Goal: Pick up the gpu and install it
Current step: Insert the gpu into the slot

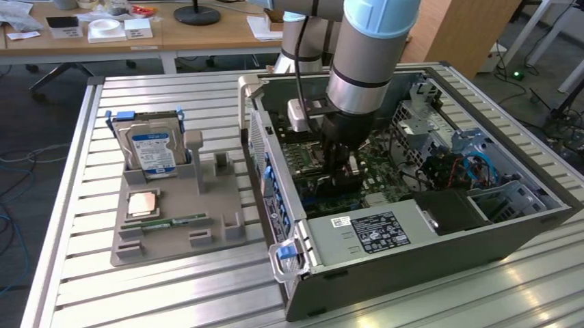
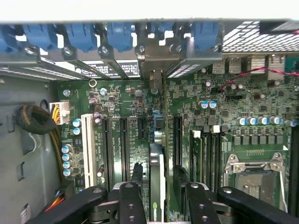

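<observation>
The exterior view is looking down from high at a slatted table [image 1: 164, 273] and the open computer case [image 1: 411, 225]. The wrist view is facing straight into it, hanging close over the motherboard [image 2: 131, 107], which both views are sharing.

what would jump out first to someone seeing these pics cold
The open computer case on the slatted table, with the robot arm reaching straight down into it. In the wrist view, the pincer straddles the gpu, which stands on edge among the slots of the green motherboard. On the exterior view's left, a grey parts holder carries a blue-labelled hard drive.
</observation>
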You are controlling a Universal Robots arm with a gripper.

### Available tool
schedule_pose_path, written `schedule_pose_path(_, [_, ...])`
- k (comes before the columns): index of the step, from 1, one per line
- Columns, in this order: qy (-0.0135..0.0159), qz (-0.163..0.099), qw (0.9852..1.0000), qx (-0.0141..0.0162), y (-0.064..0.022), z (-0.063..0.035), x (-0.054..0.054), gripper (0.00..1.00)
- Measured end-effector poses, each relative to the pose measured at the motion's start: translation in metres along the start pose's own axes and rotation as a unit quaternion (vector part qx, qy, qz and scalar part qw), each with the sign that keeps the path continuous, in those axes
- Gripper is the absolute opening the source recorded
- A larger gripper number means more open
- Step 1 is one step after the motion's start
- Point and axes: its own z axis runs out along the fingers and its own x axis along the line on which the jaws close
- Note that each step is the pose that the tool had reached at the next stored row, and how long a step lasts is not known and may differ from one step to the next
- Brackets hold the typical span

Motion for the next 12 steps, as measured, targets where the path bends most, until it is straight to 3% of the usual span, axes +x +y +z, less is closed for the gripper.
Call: schedule_pose_path(12, [-0.0001,0.0,1.0,0.0,-0.0013,-0.0542,-0.002,0.4])
